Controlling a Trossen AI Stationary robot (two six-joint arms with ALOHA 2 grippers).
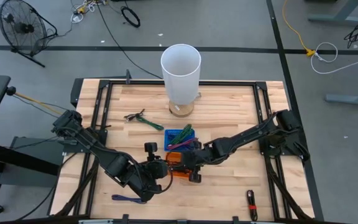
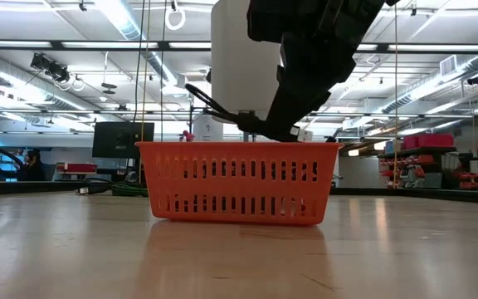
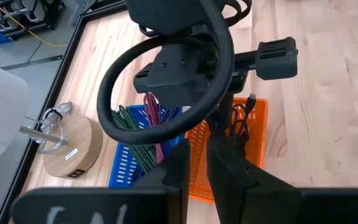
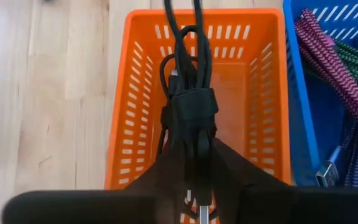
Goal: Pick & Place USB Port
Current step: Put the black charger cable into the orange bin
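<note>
An orange basket (image 1: 178, 167) (image 4: 135, 93) stands on the wooden table just in front of a blue basket (image 1: 180, 135) (image 4: 334, 93) that holds braided cables. My right gripper (image 1: 189, 159) (image 4: 191, 155) reaches in from the table's right. It is over the orange basket, shut on a coiled black USB cable (image 4: 188, 74) bound by a black strap. My left gripper (image 1: 160, 167) (image 3: 197, 152) waits beside the orange basket's left side, partly open, holding nothing. In the low view the right gripper (image 2: 293, 124) stands at the orange basket's rim (image 2: 239, 146). My right gripper pinches the black cable bundle between its two fingers, at the black strap (image 4: 191, 109) around the coil. The fingers slant down from above and from the table's right. The coil's loops (image 4: 185, 43) stick out sideways from the fingers, above the orange basket's rim.
A tall white cylinder (image 1: 180, 65) on a round wooden base (image 3: 73, 146) stands at the table's far middle. A green cable (image 1: 143, 119) lies left of the blue basket. A blue strap (image 1: 126, 198) and a dark tool (image 1: 252, 204) lie near the front edge.
</note>
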